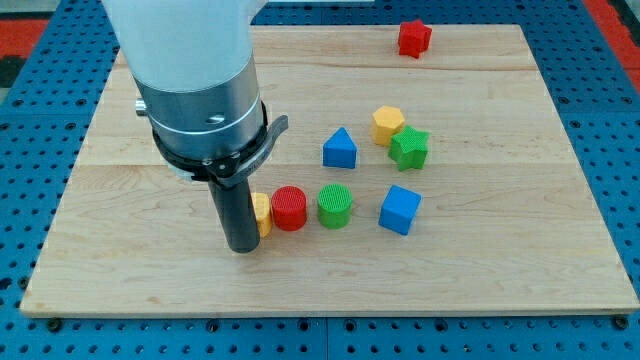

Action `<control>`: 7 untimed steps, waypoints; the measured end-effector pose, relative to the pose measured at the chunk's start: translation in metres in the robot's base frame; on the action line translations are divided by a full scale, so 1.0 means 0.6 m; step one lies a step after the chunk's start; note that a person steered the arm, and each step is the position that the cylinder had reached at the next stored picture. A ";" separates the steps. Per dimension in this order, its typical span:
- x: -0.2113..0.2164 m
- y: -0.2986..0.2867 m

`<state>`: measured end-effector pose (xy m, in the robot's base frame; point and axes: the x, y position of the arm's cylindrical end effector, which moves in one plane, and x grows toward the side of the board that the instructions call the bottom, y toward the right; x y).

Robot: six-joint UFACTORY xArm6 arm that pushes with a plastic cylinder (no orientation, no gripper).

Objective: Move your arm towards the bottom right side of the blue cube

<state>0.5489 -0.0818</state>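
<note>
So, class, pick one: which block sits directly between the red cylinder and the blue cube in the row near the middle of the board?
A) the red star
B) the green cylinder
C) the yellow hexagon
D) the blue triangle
B: the green cylinder stands in the row with the red cylinder on its left in the view and the blue cube on its right.

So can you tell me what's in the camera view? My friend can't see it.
My tip rests on a wooden board, touching a yellow block beside a red cylinder and green cylinder. The blue cube sits farther toward the view's right.
</note>
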 end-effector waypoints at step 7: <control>0.015 0.129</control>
<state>0.5579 -0.0047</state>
